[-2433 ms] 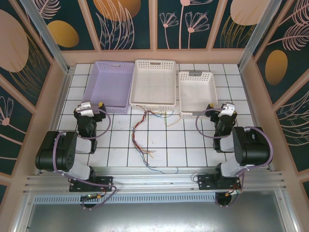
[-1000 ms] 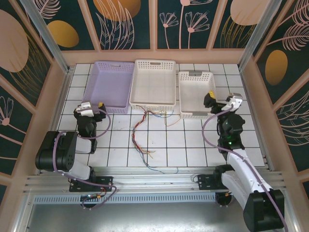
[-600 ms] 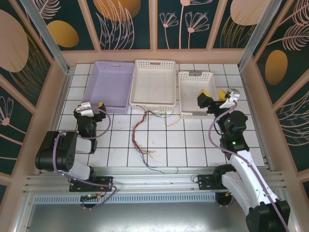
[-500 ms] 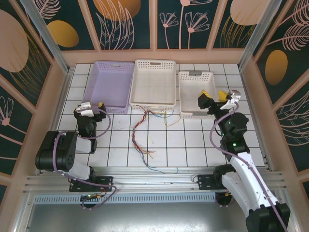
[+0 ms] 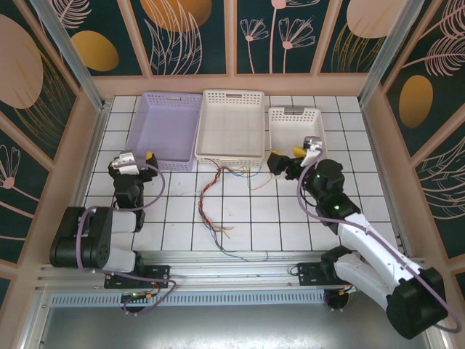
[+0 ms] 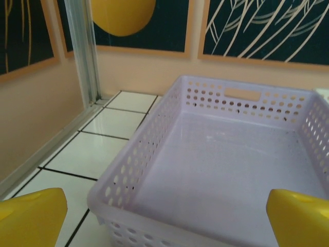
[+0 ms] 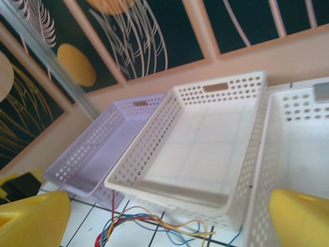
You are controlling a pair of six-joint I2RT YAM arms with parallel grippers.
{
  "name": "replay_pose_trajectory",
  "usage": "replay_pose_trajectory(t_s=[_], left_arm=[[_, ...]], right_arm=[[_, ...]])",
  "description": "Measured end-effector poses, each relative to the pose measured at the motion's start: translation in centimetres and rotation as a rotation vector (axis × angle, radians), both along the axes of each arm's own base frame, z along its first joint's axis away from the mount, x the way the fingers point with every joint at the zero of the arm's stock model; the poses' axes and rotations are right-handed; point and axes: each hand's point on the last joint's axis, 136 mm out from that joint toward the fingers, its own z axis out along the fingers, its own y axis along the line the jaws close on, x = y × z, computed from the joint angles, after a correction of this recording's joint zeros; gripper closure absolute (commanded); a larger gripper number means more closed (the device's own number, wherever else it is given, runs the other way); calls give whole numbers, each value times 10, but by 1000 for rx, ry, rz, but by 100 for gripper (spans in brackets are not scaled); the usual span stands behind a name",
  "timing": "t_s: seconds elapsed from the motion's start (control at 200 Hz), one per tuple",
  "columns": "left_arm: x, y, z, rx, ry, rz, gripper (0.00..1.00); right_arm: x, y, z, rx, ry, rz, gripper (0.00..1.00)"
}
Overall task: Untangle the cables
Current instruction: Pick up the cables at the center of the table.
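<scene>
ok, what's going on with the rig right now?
Cable untangling, nothing grabbed yet. The right gripper, open and empty, hangs by the front corner of the small white basket, pointed nearly level over the middle white basket toward the back wall, with the tangled coloured cables lying on the tiles low in its view. The left gripper, also open, sits by the purple basket, facing into it.

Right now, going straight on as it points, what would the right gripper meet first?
The right gripper would likely pass above the baskets and meet the back wall first; depth unclear.
</scene>
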Motion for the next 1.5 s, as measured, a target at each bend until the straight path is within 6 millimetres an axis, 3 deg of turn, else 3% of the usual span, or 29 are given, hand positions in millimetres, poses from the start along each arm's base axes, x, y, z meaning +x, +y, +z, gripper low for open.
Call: replay_pose_trajectory(t_s=[0.17, 0.315, 0.5, 0.581, 0.726, 0.941, 1.266, 1.421, 1.501], left_arm=[[-7, 1, 33, -38, -56, 7, 1], [-10, 1, 61, -148, -77, 13, 1], [6, 12, 107, -326, -15, 101, 1], [7, 11, 117, -389, 28, 116, 1], [-7, -4, 108, -440, 108, 45, 1], [-30, -14, 104, -455, 128, -13, 1], [-32, -23, 100, -454, 153, -39, 1], [-31, -26, 97, -456, 169, -51, 1], [-32, -28, 96, -456, 175, -57, 2]], right_arm=[[10, 42, -8, -59, 76, 84, 1], [4, 86, -24, -105, 133, 187, 1], [-11, 131, -71, -175, 232, 302, 1], [-16, 149, -94, -204, 281, 342, 1], [-30, 176, -126, -227, 335, 405, 1], [-35, 202, -144, -157, 367, 471, 7], [-27, 231, -175, -70, 443, 498, 15], [-18, 242, -177, -43, 436, 493, 17], [-13, 248, -177, -30, 428, 492, 24]])
